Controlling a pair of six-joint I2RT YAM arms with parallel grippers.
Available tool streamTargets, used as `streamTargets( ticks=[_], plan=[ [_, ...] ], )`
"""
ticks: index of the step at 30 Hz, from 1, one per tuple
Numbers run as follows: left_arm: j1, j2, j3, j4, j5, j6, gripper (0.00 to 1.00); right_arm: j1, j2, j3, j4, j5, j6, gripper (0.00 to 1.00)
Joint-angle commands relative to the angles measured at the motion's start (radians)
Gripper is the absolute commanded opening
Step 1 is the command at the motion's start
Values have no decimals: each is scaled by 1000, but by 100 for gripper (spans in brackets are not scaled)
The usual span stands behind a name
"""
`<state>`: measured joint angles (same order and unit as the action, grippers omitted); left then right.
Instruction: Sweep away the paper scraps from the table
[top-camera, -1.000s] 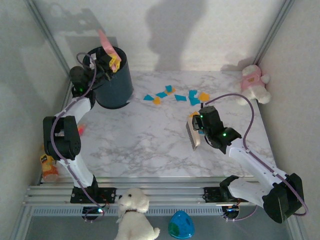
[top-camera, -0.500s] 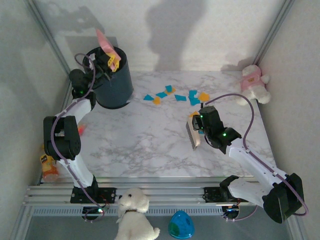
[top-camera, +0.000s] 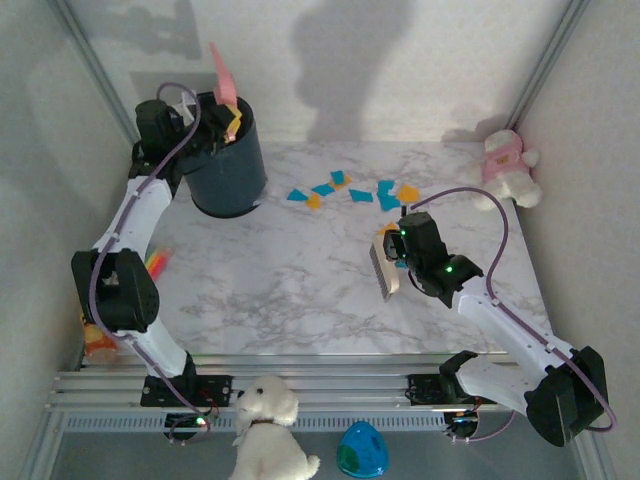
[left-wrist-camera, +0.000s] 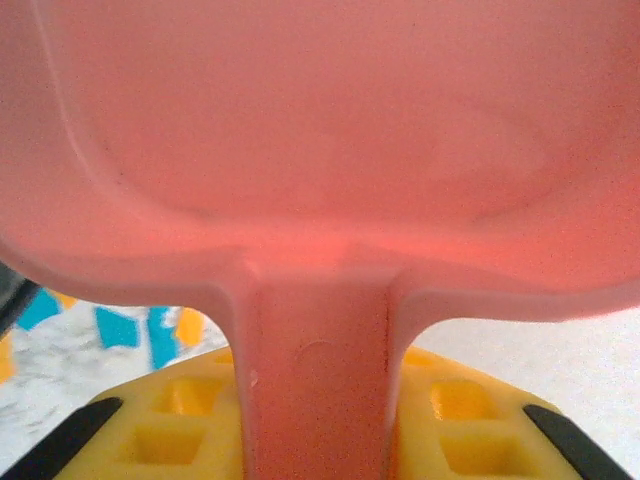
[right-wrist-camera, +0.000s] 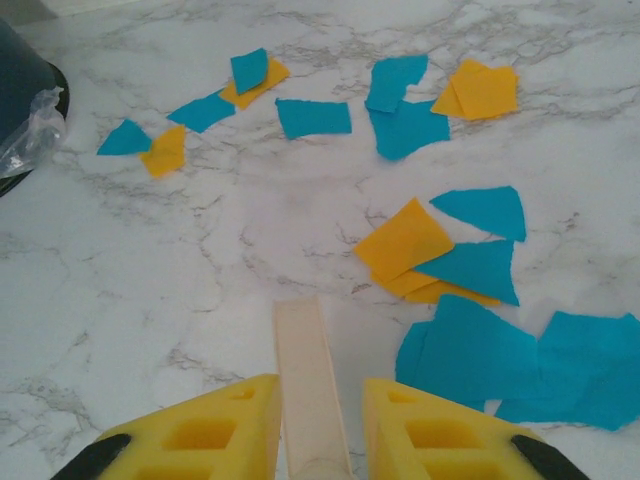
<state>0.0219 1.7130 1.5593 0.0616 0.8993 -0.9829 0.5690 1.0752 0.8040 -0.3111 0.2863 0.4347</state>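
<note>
Table (top-camera: 280, 285): scraps (right-wrist-camera: 405, 125) beyond right hand (right-wrist-camera: 312, 440)

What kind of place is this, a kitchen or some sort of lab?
Probably a robot test bench in a lab. Two robot arms are bolted to a metal rail at the edge of the table, plain white panels wall it in, and paper scraps lie strewn on it.

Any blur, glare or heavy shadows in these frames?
Top view: broad soft shadows on the back wall, table evenly lit, no glare. Left wrist: the pink dustpan is very close and fairly sharp, the scraps behind it blurred. Right wrist: paper scraps and brush crisp.
</note>
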Motion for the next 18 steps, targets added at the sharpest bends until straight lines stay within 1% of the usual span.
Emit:
streamTargets(
  ticks=[1,2,4,7,13,15,18],
  plan=[
    [-52,-41,85,-306,-64,336,0,-9,-16,6,36,-9,23,0],
    [-68,-41,103,-355,-85,387,0,-9,-18,4,40,-9,24,0],
    [-107,-47,113,-411,-93,485,0,-11,-18,3,43,-13,25,0],
    [-172,-54,130,-502,-148,611,0,-19,-21,0,43,-24,29,0],
    [-316,-26,166,-706,-373,827,0,-40,-42,-16,45,-36,32,0],
    [-370,-9,171,-757,-435,887,0,-50,-52,-21,47,-42,33,0],
    [-456,29,181,-832,-565,961,0,-67,-65,-29,46,-50,31,0]
  ],
)
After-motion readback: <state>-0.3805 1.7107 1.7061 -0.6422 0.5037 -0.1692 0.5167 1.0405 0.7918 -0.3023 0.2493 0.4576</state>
